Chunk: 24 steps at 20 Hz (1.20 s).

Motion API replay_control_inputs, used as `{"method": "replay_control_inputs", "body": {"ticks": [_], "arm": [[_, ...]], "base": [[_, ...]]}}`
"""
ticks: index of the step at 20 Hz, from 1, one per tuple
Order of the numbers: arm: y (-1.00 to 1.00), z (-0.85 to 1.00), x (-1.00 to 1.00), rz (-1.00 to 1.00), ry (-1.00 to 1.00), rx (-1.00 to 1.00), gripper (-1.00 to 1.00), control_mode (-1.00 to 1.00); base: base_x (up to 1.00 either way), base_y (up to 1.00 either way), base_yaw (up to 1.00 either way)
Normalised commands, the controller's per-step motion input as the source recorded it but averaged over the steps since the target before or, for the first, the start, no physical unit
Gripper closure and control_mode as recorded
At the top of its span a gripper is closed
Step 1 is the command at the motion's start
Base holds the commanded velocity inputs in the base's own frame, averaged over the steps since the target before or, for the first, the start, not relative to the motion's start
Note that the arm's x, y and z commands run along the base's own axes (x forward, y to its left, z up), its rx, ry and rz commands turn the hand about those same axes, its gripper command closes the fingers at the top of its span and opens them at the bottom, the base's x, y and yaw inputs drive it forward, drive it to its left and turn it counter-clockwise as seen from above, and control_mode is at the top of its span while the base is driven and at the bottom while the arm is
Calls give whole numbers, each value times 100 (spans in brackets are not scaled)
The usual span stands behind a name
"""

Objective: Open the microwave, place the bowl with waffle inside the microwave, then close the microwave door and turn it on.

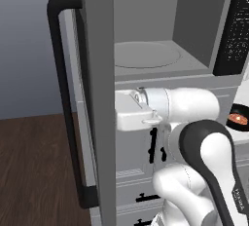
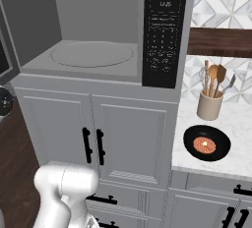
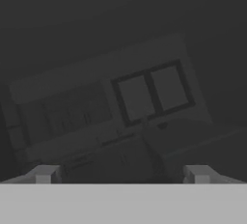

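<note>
From my seat the arm's wrist is tucked right behind the swung-open microwave door [image 1: 95, 98], down at the level of the grey cabinets [image 2: 98, 133] below the oven. In the hand cam the pincer [image 3: 123, 174] has its two tips sitting well apart, so it's spread with nothing between them, and it's staring into dark glass with a faint reflection of a room in it.

The door stands wide open on the left, edge-on to the left base cam, with its long black bar handle [image 1: 63, 98] running top to bottom on the outer face.

Past that, the microwave [image 2: 88, 35] cavity is open, round turntable [image 2: 92, 54] lying flat on its floor. The black button panel [image 2: 165, 30] is on the right side of the cavity.

The bowl with waffle [image 2: 206, 143] is off to the right on the marble counter [image 2: 236, 158], well apart from the arm. Just behind it sits a beige utensil crock [image 2: 210, 105] with wooden spoons sticking up
</note>
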Motion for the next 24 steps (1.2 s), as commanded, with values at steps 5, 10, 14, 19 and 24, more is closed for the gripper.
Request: {"method": "replay_control_inputs", "body": {"ticks": [5,10,14,19,24], "arm": [[-5,0,-1,-10,0,-1,-100,-100],[-62,2,-18,-15,0,2,-100,-100],[-100,27,-36,-16,-1,1,-100,-100],[-100,24,-15,-24,2,-1,-100,-100],[-98,2,9,-36,17,-11,-100,-100]], "base": [[0,0,0],[0,0,0],[0,0,0],[0,0,0],[0,0,0]]}}
